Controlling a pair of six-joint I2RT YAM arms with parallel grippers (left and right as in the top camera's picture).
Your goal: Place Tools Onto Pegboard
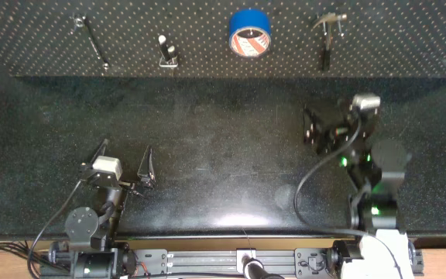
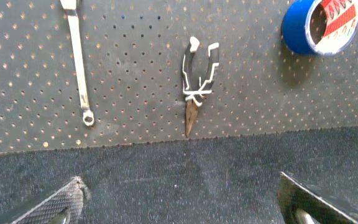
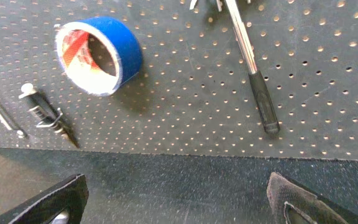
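Pegboard (image 2: pixel 135 62) with pliers (image 2: pixel 191 112), left end effector (image 2: pixel 182 208) apart

The pegboard (image 2: pixel 135 74) is matt and dark. The wrench (image 2: pixel 78 62) is polished metal; the hammer (image 3: pixel 252 68) has a shiny metal shaft and a matt black grip. The blue tape (image 3: pixel 120 50) looks smooth; the tabletop (image 1: pixel 223 155) is rough and grainy.

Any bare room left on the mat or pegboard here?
The mat is bare across its middle, between the left gripper and right gripper. The pegboard is free left of the wrench and right of the hammer; pliers and tape roll crowd its middle.
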